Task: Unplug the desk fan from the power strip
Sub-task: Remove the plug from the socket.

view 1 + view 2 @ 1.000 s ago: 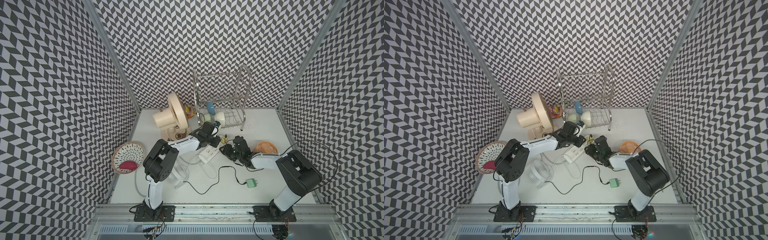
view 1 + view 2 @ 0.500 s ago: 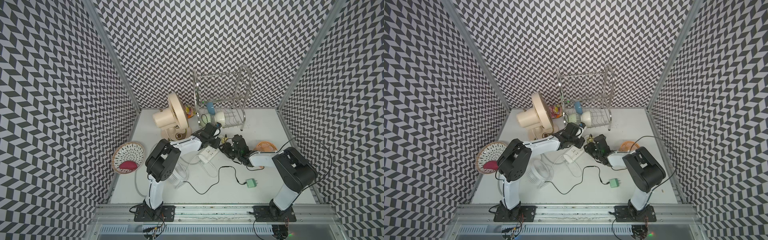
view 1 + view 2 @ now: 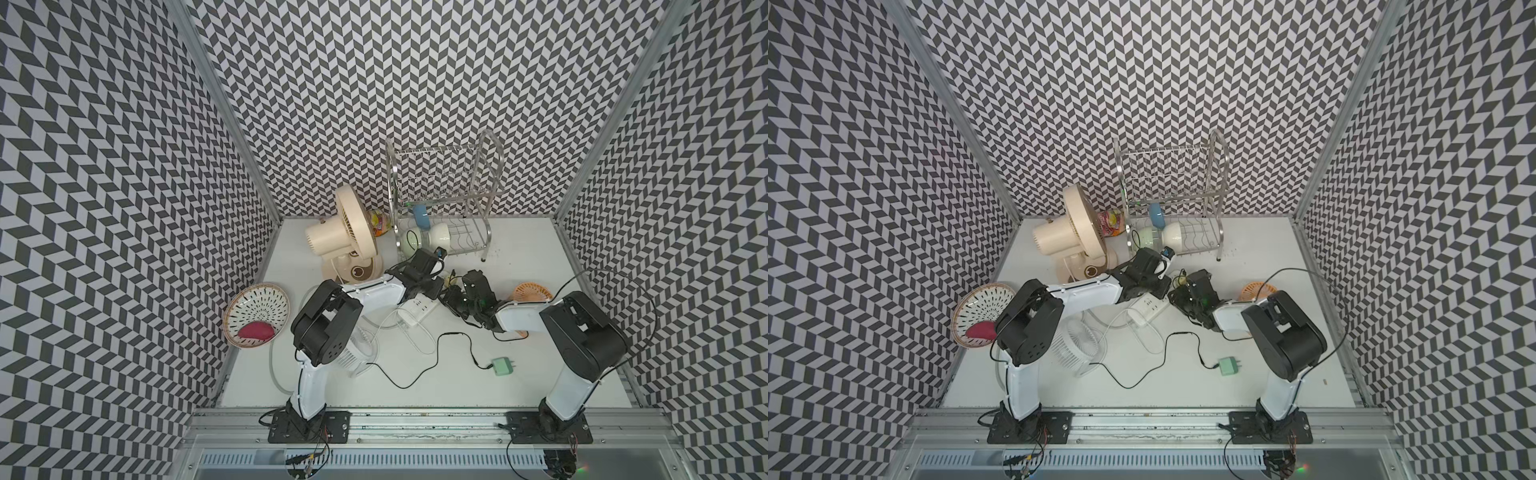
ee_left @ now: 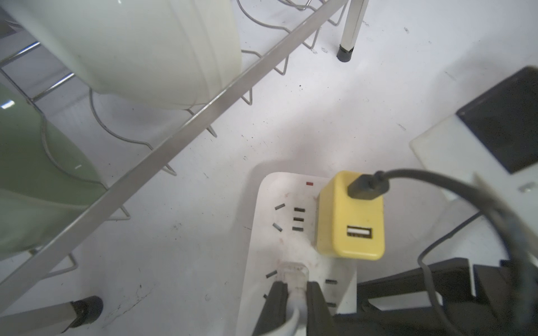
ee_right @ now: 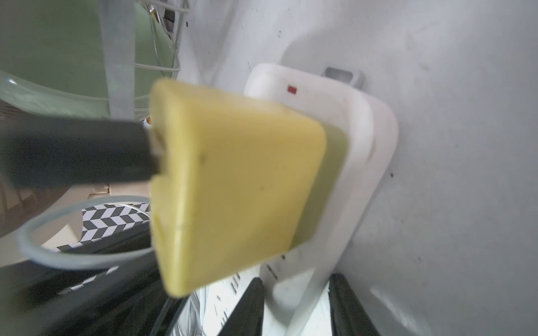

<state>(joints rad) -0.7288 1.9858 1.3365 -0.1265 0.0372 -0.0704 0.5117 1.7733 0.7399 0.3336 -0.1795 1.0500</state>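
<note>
The white power strip (image 3: 417, 309) (image 3: 1146, 309) lies mid-table between both arms. In the left wrist view a clear plug (image 4: 292, 269) sits in the strip (image 4: 286, 221), and my left gripper (image 4: 295, 286) is shut on it, its whitish cord running back between the fingers. A yellow USB adapter (image 4: 349, 221) with a black cable is plugged in beside it. My right gripper (image 5: 295, 279) has one finger on each side of the strip's body (image 5: 349, 145), closing on it just behind the yellow adapter (image 5: 233, 180). The cream desk fan (image 3: 340, 232) stands at the back left.
A wire dish rack (image 3: 444, 195) with bowls stands right behind the strip. Also on the table are a small white fan (image 3: 353, 357) under the left arm, a woven basket (image 3: 255, 313) at the left, an orange fan (image 3: 532, 293), and a green adapter (image 3: 503, 365) on a black cable.
The left gripper's jaws have closed onto the clear plug. The right gripper has shifted left to the strip's end and its jaws have narrowed onto it.
</note>
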